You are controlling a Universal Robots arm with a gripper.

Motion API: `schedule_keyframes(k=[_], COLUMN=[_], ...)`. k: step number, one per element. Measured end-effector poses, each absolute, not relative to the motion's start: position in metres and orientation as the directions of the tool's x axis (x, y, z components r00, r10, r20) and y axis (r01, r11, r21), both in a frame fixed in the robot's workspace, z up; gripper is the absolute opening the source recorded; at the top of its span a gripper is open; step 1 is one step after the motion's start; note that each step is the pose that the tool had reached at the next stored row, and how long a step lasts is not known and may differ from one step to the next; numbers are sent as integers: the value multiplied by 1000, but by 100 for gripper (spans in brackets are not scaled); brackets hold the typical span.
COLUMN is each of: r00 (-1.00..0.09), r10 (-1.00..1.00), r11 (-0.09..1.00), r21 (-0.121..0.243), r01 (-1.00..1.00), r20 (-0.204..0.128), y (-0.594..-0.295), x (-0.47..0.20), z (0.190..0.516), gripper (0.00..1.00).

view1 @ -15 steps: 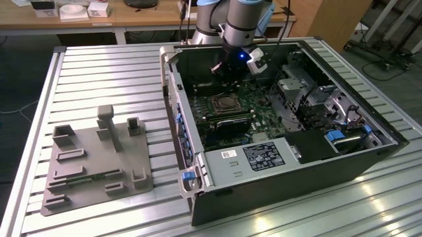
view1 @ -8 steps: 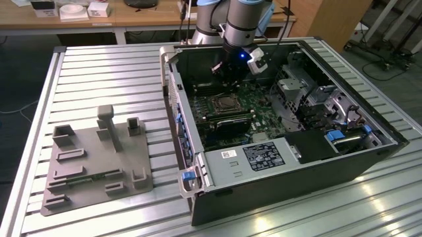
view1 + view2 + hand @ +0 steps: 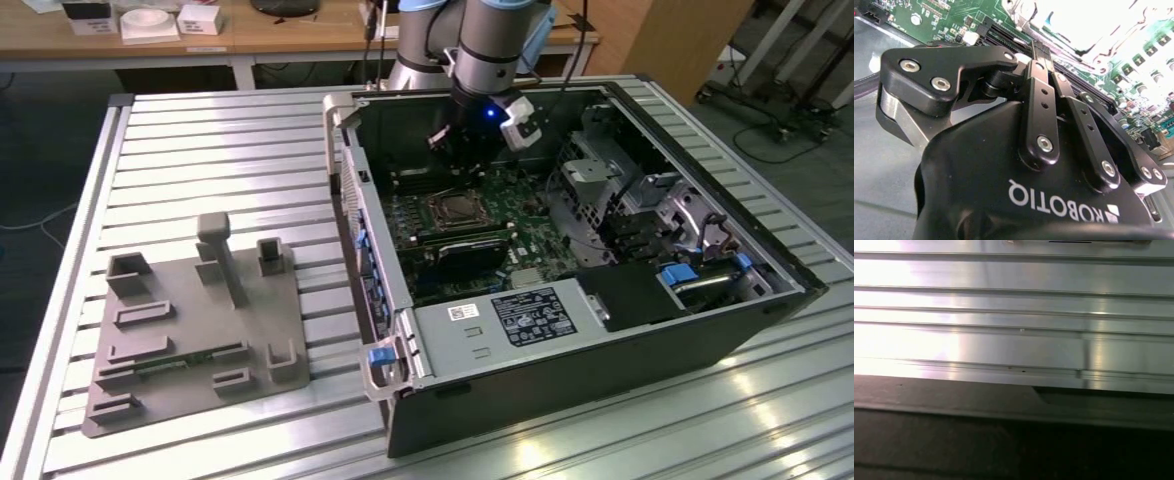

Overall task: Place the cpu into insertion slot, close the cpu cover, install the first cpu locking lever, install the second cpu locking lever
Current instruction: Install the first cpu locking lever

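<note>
1. Ribbed aluminium worktop [image 3: 200,150] fills the exterior view, with a wooden desk [image 3: 267,35] behind it.
2. On the exterior view's left, a grey moulded fixture [image 3: 187,320] lies flat on the worktop, well apart from the arm.
3. To its right stands an open computer case [image 3: 574,390] with a green circuit board [image 3: 514,195] inside.
4. The arm reaches into the case from the far side. Its hand [image 3: 463,170] hangs just above the insertion slot [image 3: 454,212], a silver-rimmed square on the board. I cannot tell whether the cpu sits in the slot.
5. The second wrist view shows the black fingers [image 3: 1040,100] drawn narrow, tips together, over the board, with glare washing out the area beyond them.
6. The first wrist view shows bright worktop ribs above a dark edge [image 3: 954,440].
</note>
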State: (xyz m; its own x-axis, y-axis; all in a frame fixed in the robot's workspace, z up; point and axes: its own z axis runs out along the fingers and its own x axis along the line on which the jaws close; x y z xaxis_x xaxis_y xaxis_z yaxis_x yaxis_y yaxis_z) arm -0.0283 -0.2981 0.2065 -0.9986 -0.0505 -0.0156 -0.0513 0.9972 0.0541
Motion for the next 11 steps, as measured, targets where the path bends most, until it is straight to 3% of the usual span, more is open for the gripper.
schedule_keyframes(k=[11], r00=[-998], r10=[-53], r11=[997], r21=[54], r01=[-54], r20=[-16], y=[-297], x=[-28], z=[205], gripper=[11])
